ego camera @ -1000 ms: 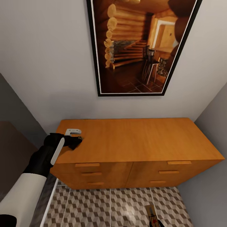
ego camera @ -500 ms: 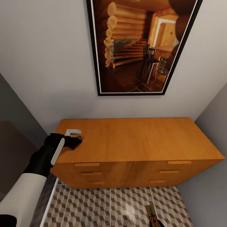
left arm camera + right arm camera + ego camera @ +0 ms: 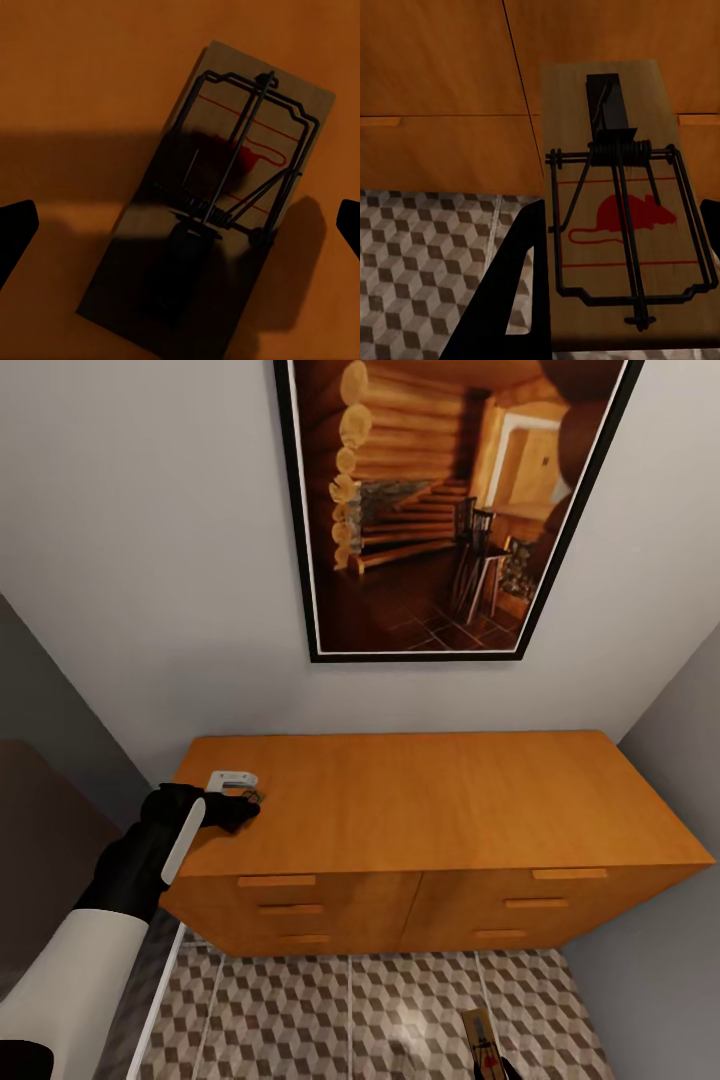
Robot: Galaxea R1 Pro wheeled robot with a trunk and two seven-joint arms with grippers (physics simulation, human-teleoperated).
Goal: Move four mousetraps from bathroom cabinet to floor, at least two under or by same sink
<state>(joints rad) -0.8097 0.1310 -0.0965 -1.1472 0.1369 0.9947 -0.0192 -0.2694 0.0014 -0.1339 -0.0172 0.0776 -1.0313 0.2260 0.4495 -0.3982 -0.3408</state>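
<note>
The mousetrap (image 3: pixel 214 202) lies flat on the cabinet (image 3: pixel 440 800) top, directly under the left gripper (image 3: pixel 238 808), whose wide-spread fingers straddle it without touching. Over the last second little has shifted, so the grasp is not yet made. The right gripper (image 3: pixel 619 330) holds 1 more trap (image 3: pixel 619 210) low by the drawers above the bathroom floor (image 3: pixel 380 1010). Nothing blocks the descent.

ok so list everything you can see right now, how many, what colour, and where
mousetrap on the cabinet top: one, tan wood with dark wire, below the left hand.
mousetrap in the right hand: one, tan with a red mouse print, above the floor.
cabinet: one, orange-brown, against the wall.
framed picture: one, black frame, log interior, above the cabinet.
bathroom floor: brown, beige and white cubes.
left hand: black, open, over the cabinet's left end.
right hand: black, gripping its trap.
</note>
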